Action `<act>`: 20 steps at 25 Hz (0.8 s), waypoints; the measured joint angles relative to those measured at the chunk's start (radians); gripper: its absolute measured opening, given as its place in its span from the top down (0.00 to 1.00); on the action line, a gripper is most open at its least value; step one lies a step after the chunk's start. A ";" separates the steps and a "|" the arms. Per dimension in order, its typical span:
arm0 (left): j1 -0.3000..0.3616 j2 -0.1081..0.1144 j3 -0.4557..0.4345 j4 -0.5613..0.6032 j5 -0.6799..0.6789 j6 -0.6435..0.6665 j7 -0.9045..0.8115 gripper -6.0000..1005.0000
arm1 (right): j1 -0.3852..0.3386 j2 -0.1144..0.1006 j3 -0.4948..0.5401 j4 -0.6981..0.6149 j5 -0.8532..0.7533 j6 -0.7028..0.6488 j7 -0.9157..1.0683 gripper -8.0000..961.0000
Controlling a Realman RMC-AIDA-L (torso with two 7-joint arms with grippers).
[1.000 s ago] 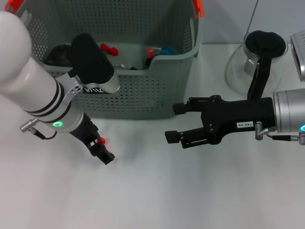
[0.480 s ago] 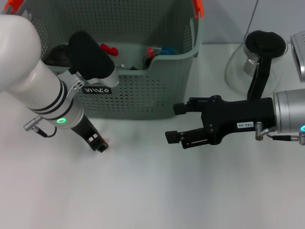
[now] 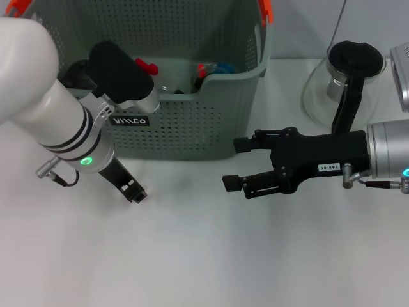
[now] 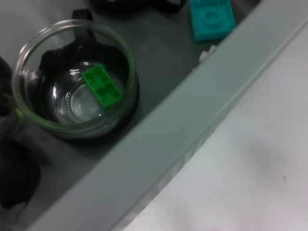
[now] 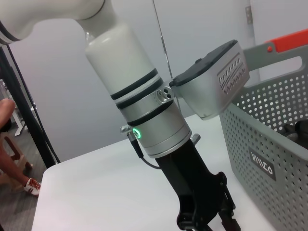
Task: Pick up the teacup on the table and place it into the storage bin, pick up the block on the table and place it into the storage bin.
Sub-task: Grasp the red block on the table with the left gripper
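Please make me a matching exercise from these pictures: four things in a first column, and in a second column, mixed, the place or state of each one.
Things:
1. green block
2. glass carafe
3. right gripper
4. left gripper

Places or states:
a. open and empty, to the right of the storage bin
b. low over the table, just before the bin's front wall
c. lying in the glass teacup inside the bin
d. standing on the table behind the right arm

Pairs: 1-c, 2-d, 3-a, 4-b
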 joint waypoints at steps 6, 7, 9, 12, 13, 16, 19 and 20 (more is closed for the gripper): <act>-0.003 0.000 0.002 -0.017 -0.001 -0.007 -0.017 0.60 | 0.000 0.000 0.000 0.001 0.000 0.002 -0.007 0.04; -0.005 0.000 0.002 -0.023 -0.001 -0.009 -0.018 0.60 | 0.000 0.000 0.000 0.001 0.000 0.002 -0.007 0.04; -0.010 0.000 0.002 -0.034 -0.002 -0.010 -0.018 0.60 | 0.000 0.000 0.000 0.001 0.000 0.002 -0.007 0.04; -0.012 0.000 0.003 -0.039 -0.003 -0.013 -0.018 0.60 | 0.001 0.000 0.000 0.001 0.000 0.002 -0.008 0.04; -0.012 0.000 0.003 -0.039 -0.003 -0.014 -0.018 0.61 | 0.001 0.000 0.000 0.001 0.000 0.002 -0.008 0.04; -0.012 0.000 0.002 -0.039 -0.003 -0.014 -0.020 0.63 | 0.001 0.000 0.000 0.001 0.000 0.002 -0.008 0.04; -0.017 0.000 -0.005 -0.045 -0.001 -0.016 -0.023 0.64 | 0.001 0.000 0.000 0.001 0.000 0.002 -0.008 0.04; -0.020 0.000 -0.007 -0.050 0.000 -0.016 -0.024 0.65 | 0.001 0.000 0.000 0.001 0.000 0.002 -0.008 0.04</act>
